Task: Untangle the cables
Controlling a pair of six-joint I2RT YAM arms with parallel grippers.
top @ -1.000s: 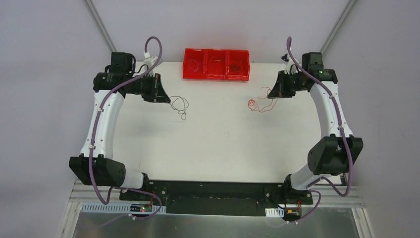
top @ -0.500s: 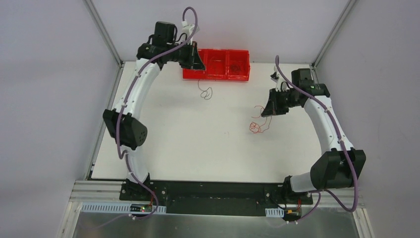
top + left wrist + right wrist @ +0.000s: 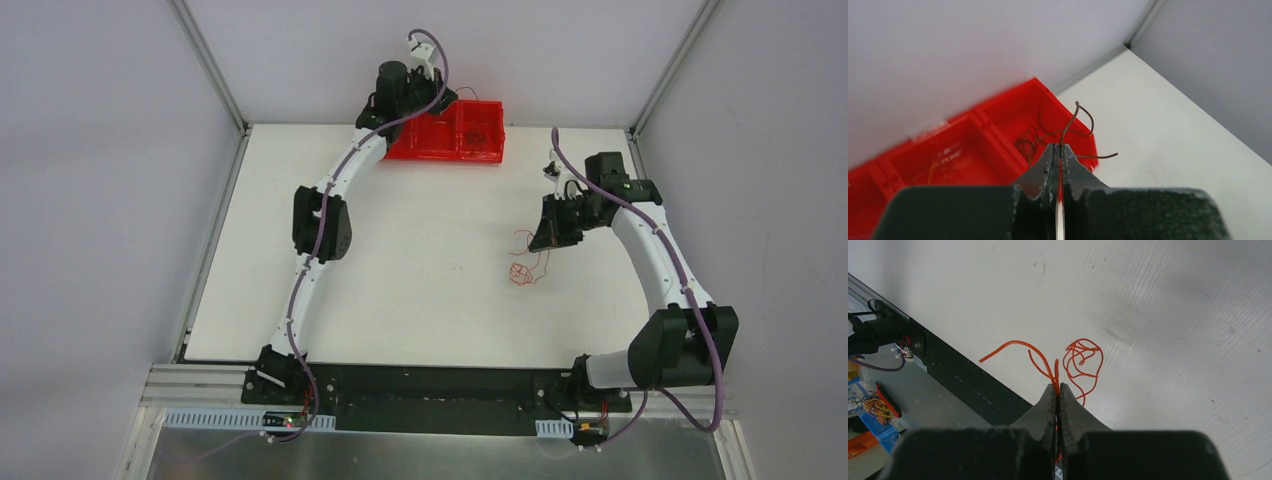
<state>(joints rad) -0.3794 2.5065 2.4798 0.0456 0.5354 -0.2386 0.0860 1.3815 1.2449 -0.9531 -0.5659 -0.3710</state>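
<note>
My left gripper (image 3: 437, 107) is shut on a thin black cable (image 3: 1074, 116) and holds it above the right end of the red three-part tray (image 3: 484, 154). In the left wrist view the gripper (image 3: 1059, 147) pinches the wire, whose free ends curl over the tray's end compartment (image 3: 1045, 97). My right gripper (image 3: 546, 240) is shut on a red cable (image 3: 520, 271) that hangs in loops to the table. The right wrist view shows the gripper (image 3: 1058, 386) pinching the strands, with a small scribbly coil (image 3: 1083, 360) just beyond.
The tray's end compartment holds dark wires (image 3: 1024, 145) and the middle one holds orange wires (image 3: 943, 160). A black rail (image 3: 430, 385) runs along the table's near edge. Metal posts (image 3: 205, 55) stand at the back corners.
My left arm has swung from the table's left side to the back, carrying the black cable over the red tray. My right gripper has moved nearer with the red cable.
</note>
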